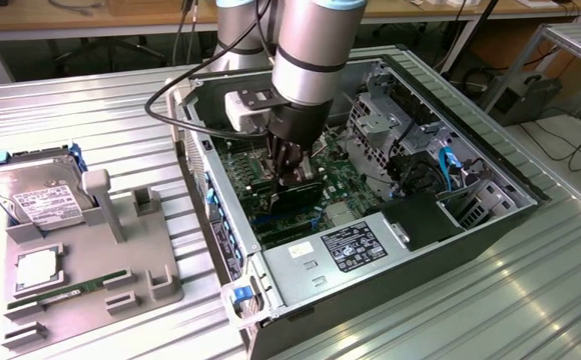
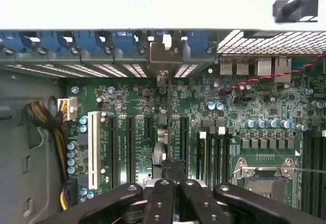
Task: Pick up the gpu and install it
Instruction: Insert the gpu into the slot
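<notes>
1. While the arm reaches down into the open computer case [image 1: 491,225], the tool [image 1: 296,177] is shut on nothing over the gpu [image 1: 293,196], which stands edge-on above the motherboard [image 2: 244,107]
2. From the wrist view, the card's thin edge runs along an expansion slot, its bracket at the case's rear wall
3. The card is not in the grip; whether the card is fully seated I cannot tell

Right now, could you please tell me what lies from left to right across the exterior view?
Hard drive → grey fixture block → empty tool over the gpu above the motherboard → power supply → drive cage.
</notes>
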Controlling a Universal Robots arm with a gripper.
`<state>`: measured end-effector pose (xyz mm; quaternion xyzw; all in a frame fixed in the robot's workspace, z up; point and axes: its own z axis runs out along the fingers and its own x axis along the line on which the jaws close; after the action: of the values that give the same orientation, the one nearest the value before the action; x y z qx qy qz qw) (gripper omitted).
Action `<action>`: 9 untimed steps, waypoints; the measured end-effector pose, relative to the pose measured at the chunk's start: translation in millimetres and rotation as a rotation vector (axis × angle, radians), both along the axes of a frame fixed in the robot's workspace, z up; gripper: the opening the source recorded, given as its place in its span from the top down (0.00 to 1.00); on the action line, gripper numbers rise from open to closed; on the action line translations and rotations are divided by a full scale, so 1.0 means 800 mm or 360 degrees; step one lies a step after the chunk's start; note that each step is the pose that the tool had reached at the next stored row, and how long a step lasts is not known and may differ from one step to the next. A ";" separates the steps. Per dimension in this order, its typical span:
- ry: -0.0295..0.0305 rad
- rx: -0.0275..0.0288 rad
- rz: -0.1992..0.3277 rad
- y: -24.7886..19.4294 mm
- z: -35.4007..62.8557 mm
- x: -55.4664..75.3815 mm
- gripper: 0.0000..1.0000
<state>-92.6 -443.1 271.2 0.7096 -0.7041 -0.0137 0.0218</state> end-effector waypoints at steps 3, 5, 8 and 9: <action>-0.00028 -0.00026 0.0006 -0.0002 -0.002 -0.001 0.89; -0.00048 -0.00020 0.0010 -0.0002 -0.002 -0.002 0.89; -0.00053 -0.00015 0.0010 0.0003 0.015 -0.002 0.89; -0.00056 -0.00010 0.0010 0.0005 0.022 -0.002 0.89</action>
<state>-94.0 -442.6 288.9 0.7119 -0.7019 -0.0122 0.0208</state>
